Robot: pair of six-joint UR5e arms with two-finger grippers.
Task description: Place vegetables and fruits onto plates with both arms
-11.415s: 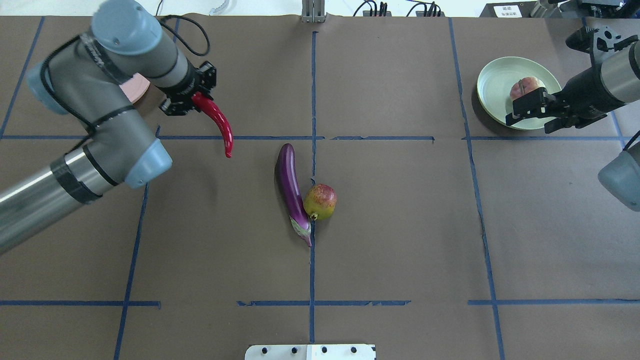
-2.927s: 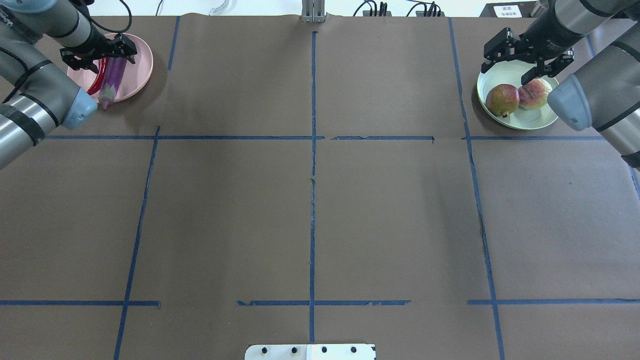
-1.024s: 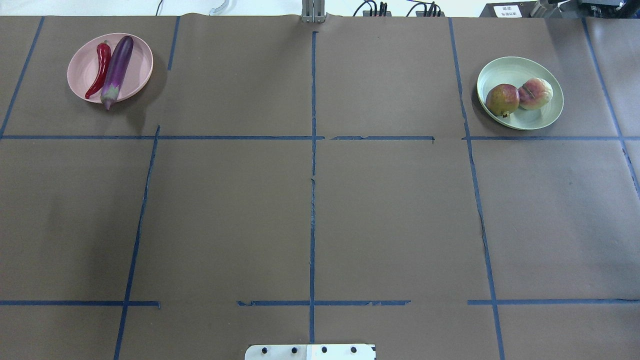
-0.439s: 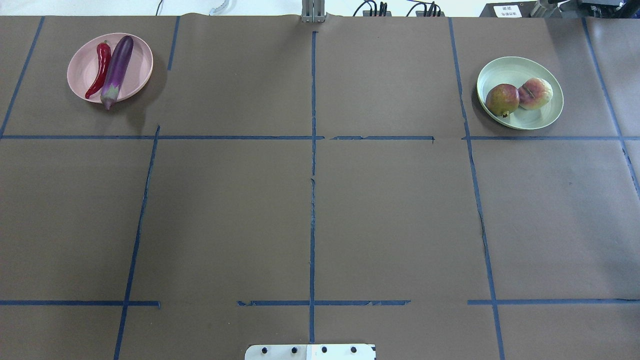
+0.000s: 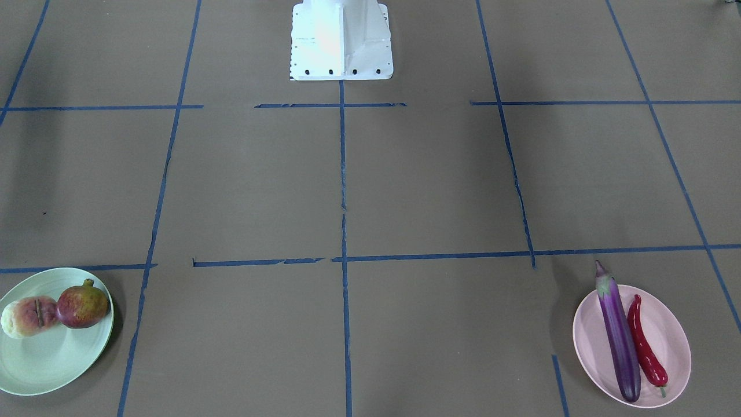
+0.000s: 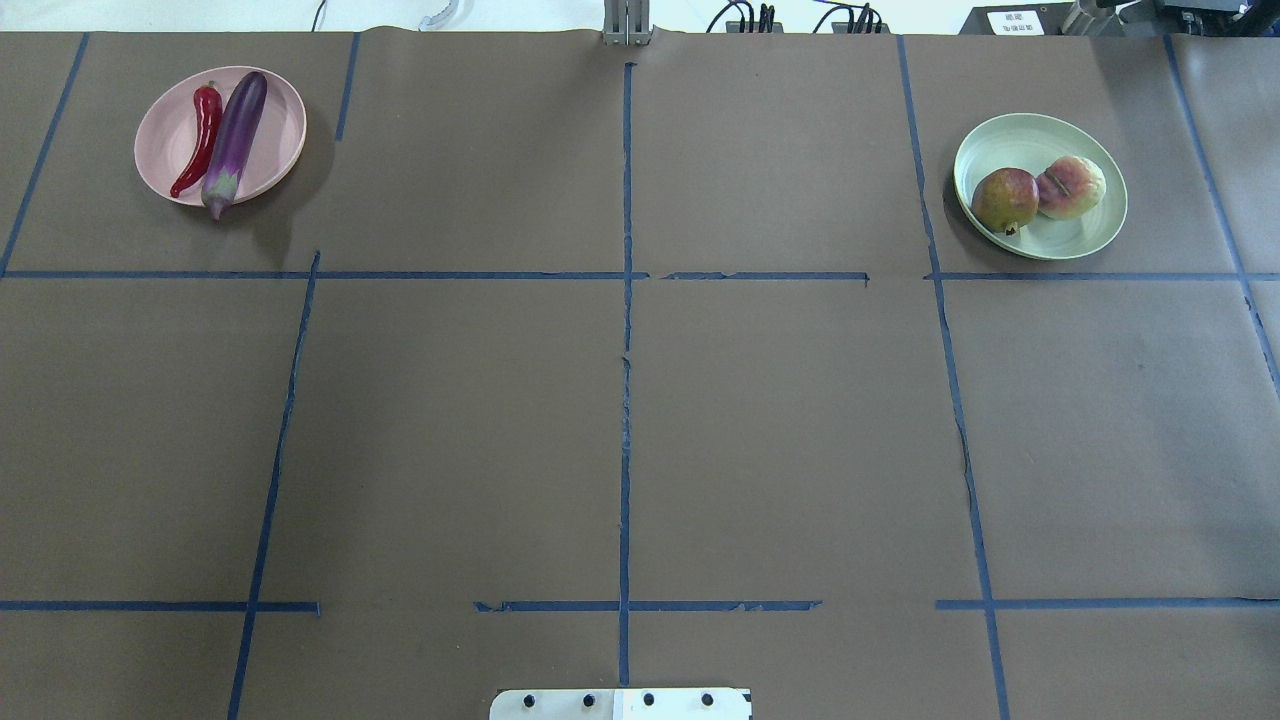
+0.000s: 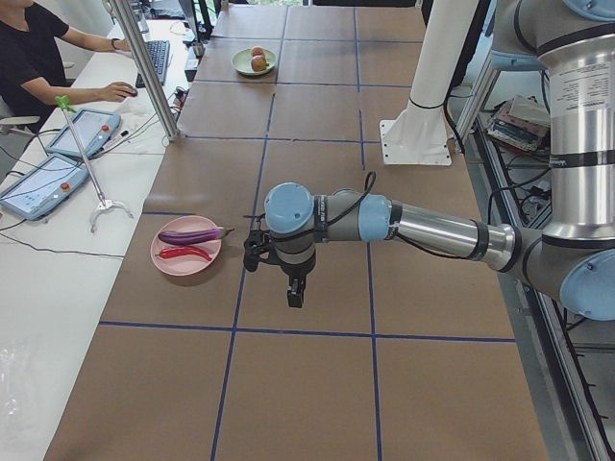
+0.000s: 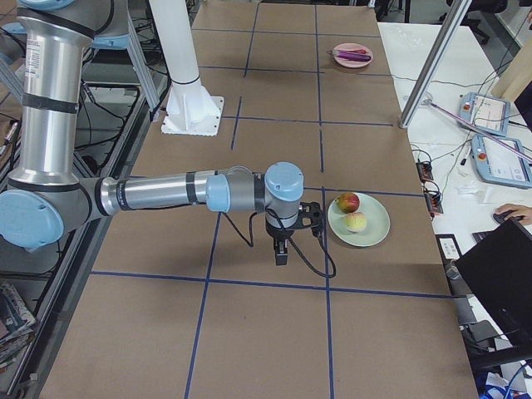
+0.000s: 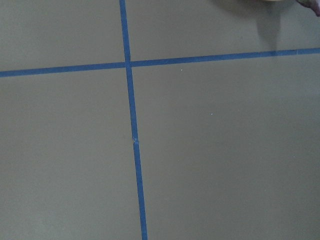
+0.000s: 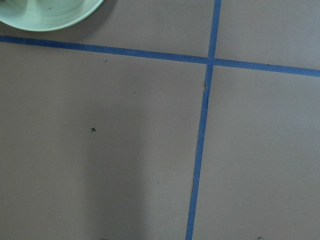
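Note:
The purple eggplant [image 6: 236,125] and the red chili pepper [image 6: 200,130] lie side by side on the pink plate [image 6: 280,140] at the far left. The pomegranate [image 6: 1004,199] and the peach [image 6: 1072,187] sit touching on the green plate [image 6: 1040,140] at the far right. Both arms are outside the overhead and front views. In the exterior left view the left gripper [image 7: 295,296] hangs over bare table beside the pink plate [image 7: 183,266]. In the exterior right view the right gripper [image 8: 281,253] hangs beside the green plate [image 8: 374,224]. I cannot tell whether either is open or shut.
The white pedestal base [image 5: 341,40] stands at the robot's edge of the table. Blue tape lines grid the brown table cover. A metal post [image 7: 154,67] and an operator's desk with tablets [image 7: 82,130] border the far side. The right wrist view shows the green plate's rim [image 10: 45,15].
The chili, eggplant and pomegranate went from gripper and table centre onto the plates. Both arms then left the overhead view. Nothing on the plates has moved in the last second.

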